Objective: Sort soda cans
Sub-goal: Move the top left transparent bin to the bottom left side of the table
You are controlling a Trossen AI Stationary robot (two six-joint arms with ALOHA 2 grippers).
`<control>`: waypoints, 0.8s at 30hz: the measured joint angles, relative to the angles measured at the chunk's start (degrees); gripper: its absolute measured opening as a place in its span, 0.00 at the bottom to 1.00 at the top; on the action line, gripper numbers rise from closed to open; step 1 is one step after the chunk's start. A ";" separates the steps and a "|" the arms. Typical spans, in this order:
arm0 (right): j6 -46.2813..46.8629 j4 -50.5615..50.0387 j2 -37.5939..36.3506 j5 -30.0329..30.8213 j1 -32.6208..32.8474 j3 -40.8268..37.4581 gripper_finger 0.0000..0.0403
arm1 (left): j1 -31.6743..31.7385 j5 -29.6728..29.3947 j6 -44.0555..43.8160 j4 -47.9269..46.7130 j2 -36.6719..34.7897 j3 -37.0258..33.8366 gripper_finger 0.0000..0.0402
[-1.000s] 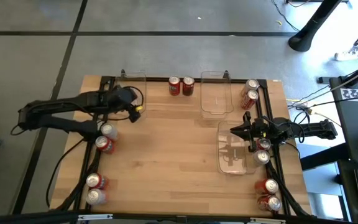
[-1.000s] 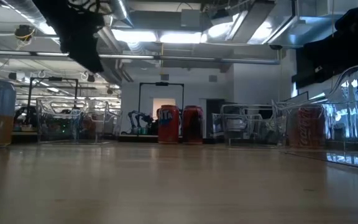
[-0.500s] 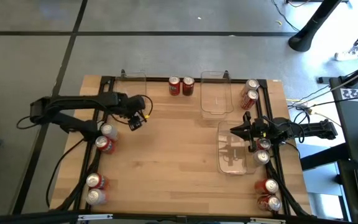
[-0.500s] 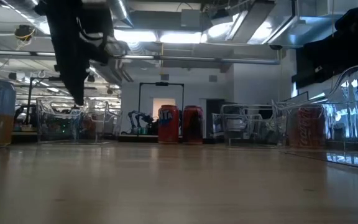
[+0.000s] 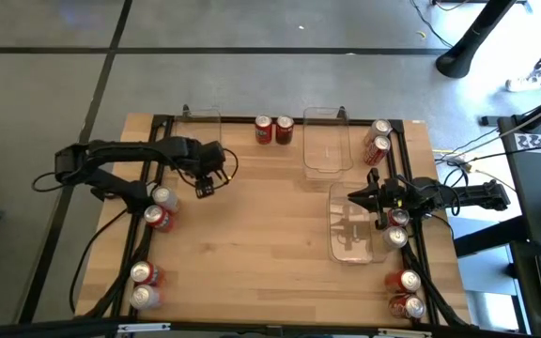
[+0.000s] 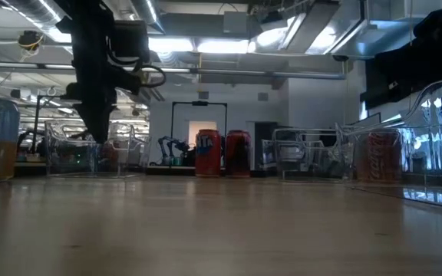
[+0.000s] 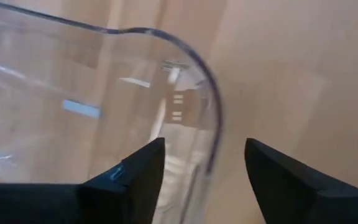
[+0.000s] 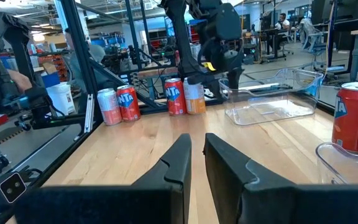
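Soda cans stand upright in pairs round the table's edges: two red ones [image 5: 274,130] at the far middle, a silver one [image 5: 163,197] and a red one [image 5: 158,218] at the left, and more at the right [image 5: 397,226] and at both near corners. My left gripper [image 5: 205,187] points down, open, at the near end of the far-left clear tray [image 5: 201,118]. In its wrist view the tray's curved rim [image 7: 209,93] runs between the fingers [image 7: 204,146]; I cannot tell if it touches them. My right gripper [image 5: 353,199], shut, waits above the near-right clear tray [image 5: 350,246].
A third clear tray [image 5: 327,143] sits at the far right, next to two cans [image 5: 378,137]. Dark frame rails [image 5: 411,253] run along the table's left and right edges beside the cans. Bare wood [image 5: 261,235] fills the middle. The room behind holds racks and benches [image 6: 298,153].
My left gripper has swung from pointing right over the far-left tray, tipped downward, and come lower toward the table at that tray's near end. The cans and trays have kept their places.
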 joint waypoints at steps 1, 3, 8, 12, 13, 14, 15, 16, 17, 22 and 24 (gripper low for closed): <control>0.00 0.00 0.00 0.00 0.01 0.01 0.12 | -0.02 0.44 -0.10 0.12 0.00 0.00 0.47; 0.00 0.00 0.00 0.00 -0.01 0.00 0.12 | 0.00 0.60 -0.04 0.56 0.00 0.00 0.42; 0.00 0.00 -0.01 0.01 0.00 0.02 0.12 | 0.00 0.60 3.31 0.86 0.00 0.00 0.30; 0.00 0.00 0.00 0.00 -0.01 0.02 0.12 | 0.00 0.60 5.45 1.25 0.00 0.00 0.21; 0.00 0.00 0.00 0.00 0.01 0.00 0.12 | 0.00 0.59 5.68 1.28 0.00 0.00 0.19; 0.00 0.00 0.00 0.00 0.01 0.00 0.12 | 0.00 0.56 5.56 1.35 0.00 0.00 0.17; 0.00 0.00 -0.01 0.00 0.01 0.01 0.12 | -0.01 0.56 4.94 1.57 0.00 0.00 0.14; 0.00 0.00 -0.01 0.00 -0.01 0.01 0.12 | -0.10 0.57 4.19 2.12 0.00 0.00 0.12; 0.00 0.00 -0.01 0.00 0.00 0.00 0.12 | -0.17 0.54 2.90 3.06 0.00 0.00 0.10; 0.00 0.00 -0.01 0.00 0.00 0.02 0.12 | -2.13 0.93 -2.41 8.36 0.00 0.85 0.01; -0.02 0.00 -0.01 0.00 0.01 0.00 0.12 | -3.08 0.96 -5.12 8.74 0.00 1.78 0.01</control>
